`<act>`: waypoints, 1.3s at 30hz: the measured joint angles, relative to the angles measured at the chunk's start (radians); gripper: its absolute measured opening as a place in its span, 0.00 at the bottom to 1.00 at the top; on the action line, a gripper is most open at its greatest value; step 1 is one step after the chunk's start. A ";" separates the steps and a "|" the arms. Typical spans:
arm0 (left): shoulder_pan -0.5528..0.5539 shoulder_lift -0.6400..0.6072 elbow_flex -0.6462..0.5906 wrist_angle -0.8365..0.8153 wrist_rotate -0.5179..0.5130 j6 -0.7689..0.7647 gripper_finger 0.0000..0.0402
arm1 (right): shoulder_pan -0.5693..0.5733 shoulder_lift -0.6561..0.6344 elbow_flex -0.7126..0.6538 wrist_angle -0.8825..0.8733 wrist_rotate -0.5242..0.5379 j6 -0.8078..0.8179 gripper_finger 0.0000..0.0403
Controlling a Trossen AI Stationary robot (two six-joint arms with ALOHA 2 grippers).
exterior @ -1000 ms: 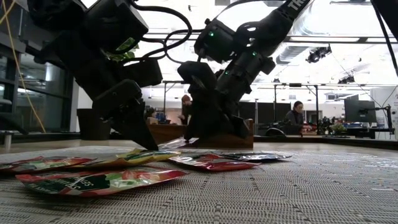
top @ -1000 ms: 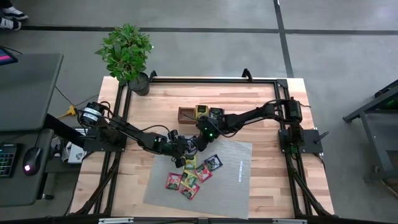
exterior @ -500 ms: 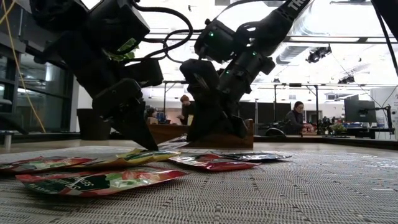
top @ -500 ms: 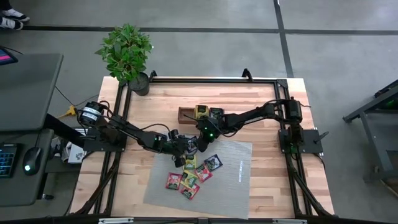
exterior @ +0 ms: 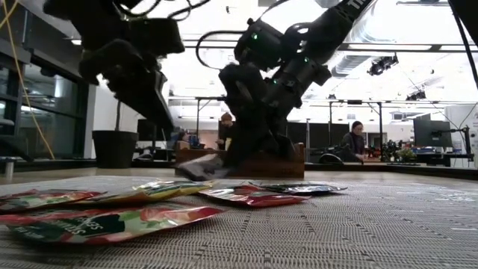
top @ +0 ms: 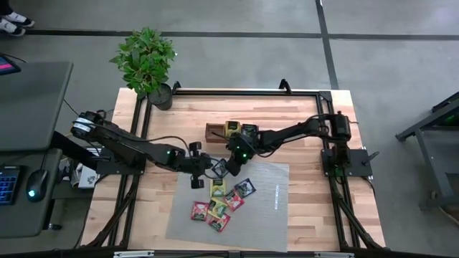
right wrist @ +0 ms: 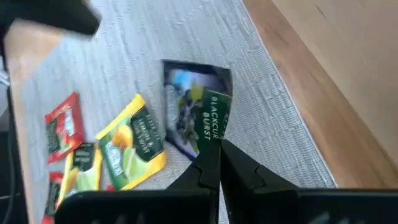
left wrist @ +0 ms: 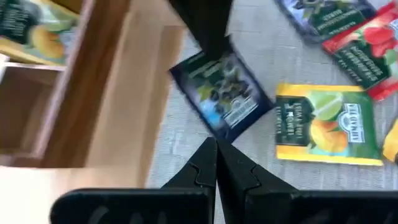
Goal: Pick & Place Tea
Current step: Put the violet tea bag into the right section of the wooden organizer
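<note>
Several small tea sachets (top: 217, 201) in red, yellow, green and dark wrappers lie flat on the grey mat (top: 265, 208). My right gripper (top: 228, 168) is over the mat's far edge, near its middle, shut on a dark sachet (right wrist: 194, 115), which also shows in the left wrist view (left wrist: 221, 93). My left gripper (top: 206, 170) is shut and empty, just left of that sachet and raised above the mat (exterior: 160, 112). The brown wooden tray (top: 213, 131) sits beyond the mat with two sachets in it. My right gripper pinches the dark sachet by its near edge (right wrist: 211, 146) between both fingers, coming slanting down from the table's far right. The wrapper bends upward beside the fingers. The sachet is tilted, its free end (exterior: 190, 170) low over the mat; whether it touches, I cannot tell.
A potted plant (top: 147, 61) stands at the table's far left corner. A black frame (top: 237, 92) runs round the table top. The mat's right half (top: 276, 215) holds a dark sachet. People sit in the room beyond (exterior: 358, 142).
My left gripper has risen off the sachets and drawn back a little toward the table's left. My right gripper has closed on the dark sachet, which now sits tilted a little farther left. The other sachets lie as before.
</note>
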 joint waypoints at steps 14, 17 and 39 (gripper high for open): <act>0.000 -0.018 0.003 -0.069 -0.025 -0.065 0.00 | -0.067 -0.332 0.015 -0.264 0.070 -0.206 0.00; 0.000 -0.019 0.002 -0.066 -0.045 -0.079 0.00 | -0.112 -0.425 0.015 -0.386 0.100 -0.283 0.00; 0.000 -0.229 -0.546 0.944 0.010 -0.211 0.00 | -0.338 -0.475 0.189 -0.818 0.068 -0.787 0.00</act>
